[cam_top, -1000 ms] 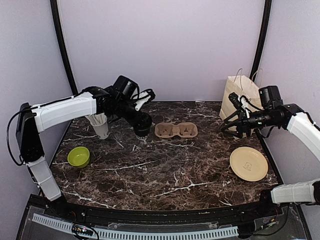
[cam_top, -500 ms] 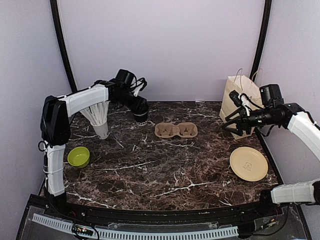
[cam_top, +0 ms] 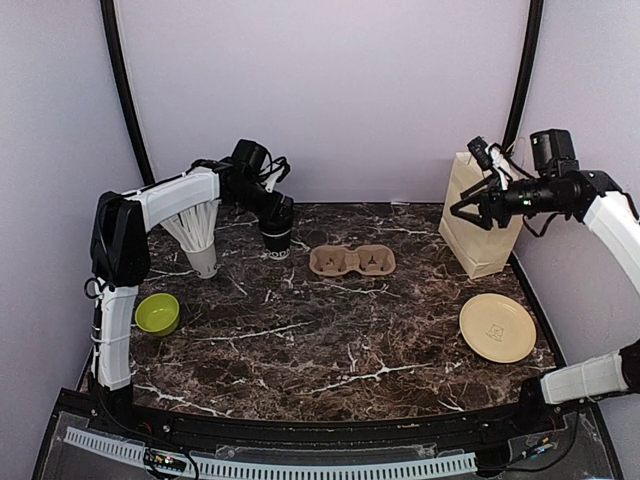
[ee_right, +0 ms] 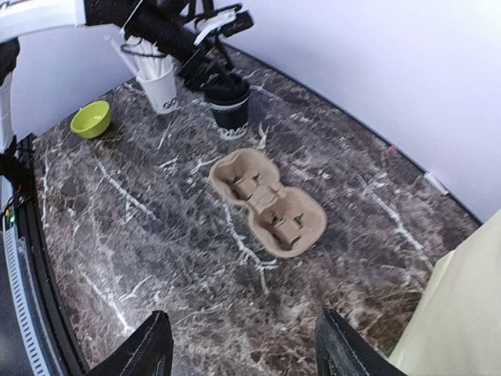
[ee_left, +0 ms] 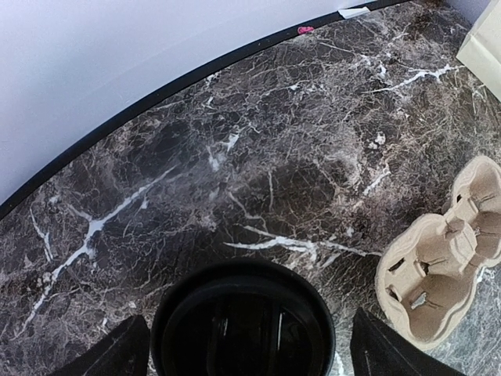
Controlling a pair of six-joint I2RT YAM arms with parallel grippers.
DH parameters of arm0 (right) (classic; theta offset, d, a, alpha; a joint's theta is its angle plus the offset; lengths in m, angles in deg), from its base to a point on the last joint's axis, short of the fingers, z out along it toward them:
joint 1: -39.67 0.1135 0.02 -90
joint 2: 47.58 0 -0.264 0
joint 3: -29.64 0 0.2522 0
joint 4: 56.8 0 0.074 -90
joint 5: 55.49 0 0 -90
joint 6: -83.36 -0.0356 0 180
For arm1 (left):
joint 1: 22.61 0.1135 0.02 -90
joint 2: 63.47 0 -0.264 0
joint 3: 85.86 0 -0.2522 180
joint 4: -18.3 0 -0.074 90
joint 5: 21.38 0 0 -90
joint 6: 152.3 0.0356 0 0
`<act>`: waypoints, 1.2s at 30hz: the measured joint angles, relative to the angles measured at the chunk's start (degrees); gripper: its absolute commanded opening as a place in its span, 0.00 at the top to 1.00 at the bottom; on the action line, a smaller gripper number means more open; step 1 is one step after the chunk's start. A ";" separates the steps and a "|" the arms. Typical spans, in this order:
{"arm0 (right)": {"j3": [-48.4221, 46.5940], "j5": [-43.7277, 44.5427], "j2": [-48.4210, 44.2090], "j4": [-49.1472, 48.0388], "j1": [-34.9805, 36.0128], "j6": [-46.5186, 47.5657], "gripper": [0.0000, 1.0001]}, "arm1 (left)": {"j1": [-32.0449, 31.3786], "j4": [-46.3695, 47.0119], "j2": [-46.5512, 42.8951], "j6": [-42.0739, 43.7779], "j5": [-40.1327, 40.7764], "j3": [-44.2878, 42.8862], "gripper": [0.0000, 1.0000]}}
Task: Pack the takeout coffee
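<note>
1. Cup [ee_right: 228,110], black lid on, stands upright on the marble table [cam_top: 330,350] at the far left. It is between the straw cup [cam_top: 203,250] on its left and the carrier [cam_top: 351,261] on its right, apart from both.
2. Left claw [ee_left: 249,329] hangs at a slant over the cup with its jaws wide and one finger on each side of the lid. In the left wrist view a sliver of table shows between the lid and the right-hand finger [ee_left: 383,352]. The other finger sits so near the lid's edge that I cannot tell whether it touches.
3. Carrier lies flat near the far middle of the table, with both wells facing up and its long side running left to right.
4. Right claw [ee_right: 244,333] is raised at the far right, level with the top of the bag [cam_top: 478,225] and on the bag's left side as seen from above. Its jaws are wide and hold nothing. Its camera looks down across the table at the carrier and the cup beyond.
5. Bag stands upright at the far right corner with its handles up, well apart from the cup.
6. Plate [cam_top: 497,327] lies flat on the right, nearer the arms than the bag.
7. Bowl [cam_top: 157,313], lime green, sits by the left edge, nearer the arms than the straw cup.
</note>
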 measured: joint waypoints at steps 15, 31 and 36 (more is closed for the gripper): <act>-27.89 21.88 14.58 -3.32 -17.88 -9.53 0.47 | -3.67 -1.84 -13.07 -1.53 -3.30 4.00 0.12; -35.08 23.21 32.33 0.72 -22.86 -11.28 0.59 | -10.91 2.91 -29.33 -2.54 -11.76 21.33 0.18; -36.59 21.29 36.68 1.99 -22.86 -11.52 0.78 | -10.93 3.52 -29.27 -2.49 -12.92 21.53 0.25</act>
